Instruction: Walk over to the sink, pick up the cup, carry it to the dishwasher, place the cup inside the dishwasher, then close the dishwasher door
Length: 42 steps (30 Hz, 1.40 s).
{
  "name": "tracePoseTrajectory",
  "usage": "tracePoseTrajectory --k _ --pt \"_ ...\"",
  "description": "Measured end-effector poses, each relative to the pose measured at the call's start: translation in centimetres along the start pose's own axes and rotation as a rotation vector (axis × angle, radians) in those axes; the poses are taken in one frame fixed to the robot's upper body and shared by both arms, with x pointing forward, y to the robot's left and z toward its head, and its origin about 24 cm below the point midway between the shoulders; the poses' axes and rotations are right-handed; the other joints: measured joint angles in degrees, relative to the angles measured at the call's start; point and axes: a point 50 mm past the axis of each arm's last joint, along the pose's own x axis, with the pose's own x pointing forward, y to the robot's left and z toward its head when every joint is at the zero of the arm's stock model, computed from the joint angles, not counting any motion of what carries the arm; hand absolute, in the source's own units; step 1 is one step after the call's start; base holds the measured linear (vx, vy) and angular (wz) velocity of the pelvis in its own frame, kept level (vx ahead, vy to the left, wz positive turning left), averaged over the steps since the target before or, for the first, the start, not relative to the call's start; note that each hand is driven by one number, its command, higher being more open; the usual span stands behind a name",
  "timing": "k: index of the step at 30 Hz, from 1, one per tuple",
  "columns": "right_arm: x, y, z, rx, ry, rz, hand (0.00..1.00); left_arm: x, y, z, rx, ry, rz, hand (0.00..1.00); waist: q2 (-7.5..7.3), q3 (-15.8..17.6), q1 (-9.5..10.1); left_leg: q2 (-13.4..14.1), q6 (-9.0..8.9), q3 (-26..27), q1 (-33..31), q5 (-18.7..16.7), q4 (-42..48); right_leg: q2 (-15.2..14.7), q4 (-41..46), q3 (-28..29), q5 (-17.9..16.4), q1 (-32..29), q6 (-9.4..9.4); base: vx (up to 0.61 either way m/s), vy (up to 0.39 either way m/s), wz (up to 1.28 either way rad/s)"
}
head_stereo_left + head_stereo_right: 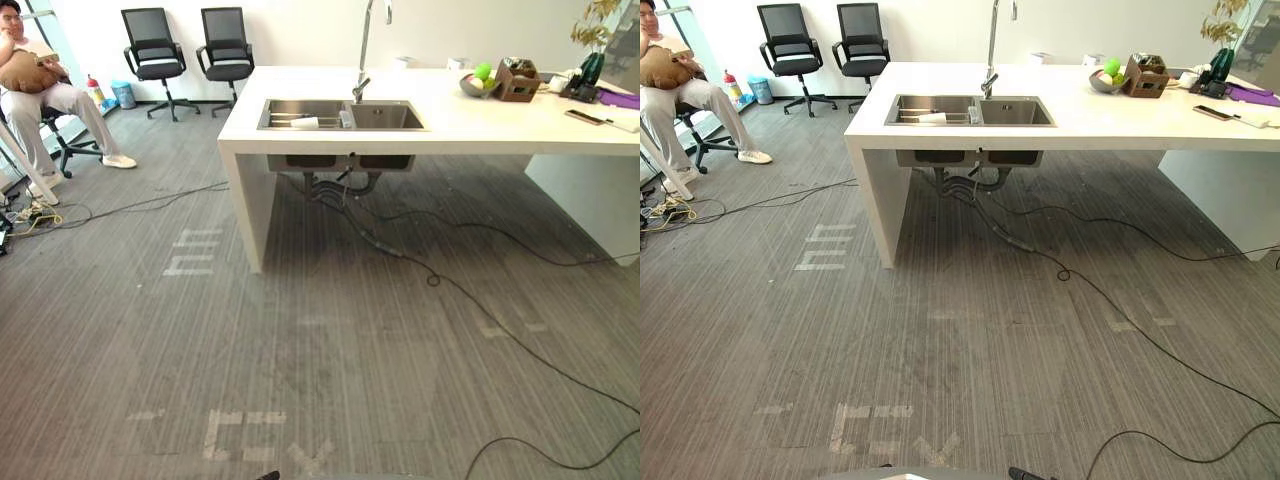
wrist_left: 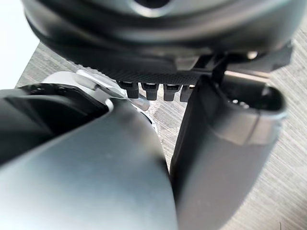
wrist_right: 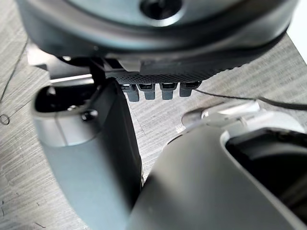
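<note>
I see the white counter well ahead across open floor, so I judge the walk to be the step in hand. Its sink sits toward the counter's left end, and the cup lies on its side in the left basin, not yet picked up. The left robot hand and right robot hand point down at the floor, fingers relaxed, holding nothing.

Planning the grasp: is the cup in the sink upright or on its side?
On its side: the cup lies lengthwise in the left basin of the sink.
</note>
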Motion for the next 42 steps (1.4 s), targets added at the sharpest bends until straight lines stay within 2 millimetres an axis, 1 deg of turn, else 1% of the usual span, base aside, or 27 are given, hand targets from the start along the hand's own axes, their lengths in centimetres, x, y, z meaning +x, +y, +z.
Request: tracePoseTrajectory --k 3,6,14,26,31,35,37,38,39,40,42 --pt "0.0 0.0 0.0 -0.002 0.006 -0.003 1.00 0.0 0.0 0.2 0.015 -0.020 0.017 1.00 -0.36 0.29 -0.04 -0.03 -0.07 -0.58 0.00 0.10 0.00 -0.02 -0.10 -0.50 0.00 0.25 0.00 -0.04 -0.033 0.08" --pt "0.1 0.2 0.3 -0.001 0.011 0.009 1.00 0.1 -0.2 0.5 0.030 -0.038 0.018 1.00 -0.41 1.19 -0.17 -0.06 -0.08 -1.12 0.22 0.29 -0.01 -0.06 -0.18 -1.03 0.00 0.74 -0.01 -0.05 -0.030 0.09" --pt "0.1 0.2 0.2 0.026 0.012 0.024 1.00 0.1 -0.1 0.6 0.030 -0.073 0.052 1.00 -0.46 1.61 -0.14 -0.04 -0.02 -1.33 0.13 0.39 -0.06 0.04 -0.86 -1.28 0.21 1.05 -0.16 -0.02 -0.017 0.01" --pt "0.1 0.4 0.7 0.001 -0.058 0.034 1.00 0.1 -0.3 1.1 0.022 -0.145 0.068 1.00 -0.52 2.81 -0.16 -0.08 0.06 -2.08 0.32 0.52 -0.07 0.02 -1.11 -2.07 0.22 1.76 -0.14 -0.03 -0.026 0.03" --pt "0.1 0.4 0.8 -0.005 -0.073 0.035 1.00 0.1 -0.4 1.2 0.024 -0.153 0.066 1.00 -0.59 3.14 -0.24 -0.31 0.20 -3.59 0.04 1.02 -0.07 -0.16 -1.07 -3.26 0.20 2.04 -0.13 -0.04 -0.027 0.14" --pt "0.1 0.5 1.1 -0.044 -0.099 0.034 1.00 0.1 -0.4 1.2 0.029 -0.150 0.064 1.00 -0.66 3.35 -0.24 -0.44 0.29 -4.75 -0.11 1.64 -0.19 -0.30 -0.56 -4.47 0.10 2.24 -0.17 -0.08 -0.031 0.16" --pt "0.1 0.5 1.2 -0.045 -0.109 0.028 1.00 0.1 -0.4 1.2 0.034 -0.150 0.063 1.00 -0.65 3.52 -0.25 -0.64 0.40 -5.14 -0.09 1.85 -0.33 -0.51 0.99 -4.61 -0.64 1.72 -0.24 -0.10 -0.015 0.07" --pt "0.1 0.5 1.3 -0.045 -0.119 0.023 1.00 0.1 -0.4 1.2 0.036 -0.154 0.060 1.00 -0.70 3.61 -0.27 -0.88 0.50 -5.32 -0.05 1.96 -0.34 -0.98 3.60 -4.71 -2.02 0.59 -0.22 -0.07 0.008 0.09" --pt "0.1 0.6 1.3 -0.045 -0.129 0.016 1.00 0.0 -0.4 1.4 0.037 -0.168 0.057 1.00 -0.91 3.76 -0.30 -1.32 0.57 -5.45 -0.06 1.85 -0.32 -1.81 7.24 -4.90 -4.19 -1.02 0.20 -0.07 0.013 0.12" --pt "0.1 0.6 1.4 -0.046 -0.137 0.010 1.00 0.0 -0.4 1.4 0.038 -0.176 0.055 1.00 -1.08 3.87 -0.29 -1.69 0.67 -5.66 -0.11 1.78 -0.29 -2.43 9.49 -5.00 -5.46 -2.09 0.52 -0.07 0.017 0.19" --pt "0.0 0.9 1.9 -0.061 -0.186 -0.017 1.00 -0.2 -0.2 1.6 0.024 -0.215 0.051 1.00 -2.05 4.21 -0.21 -3.82 2.14 -6.40 -0.75 0.87 1.07 -5.53 16.47 -5.33 -9.31 -4.93 2.01 -0.04 0.044 0.24"
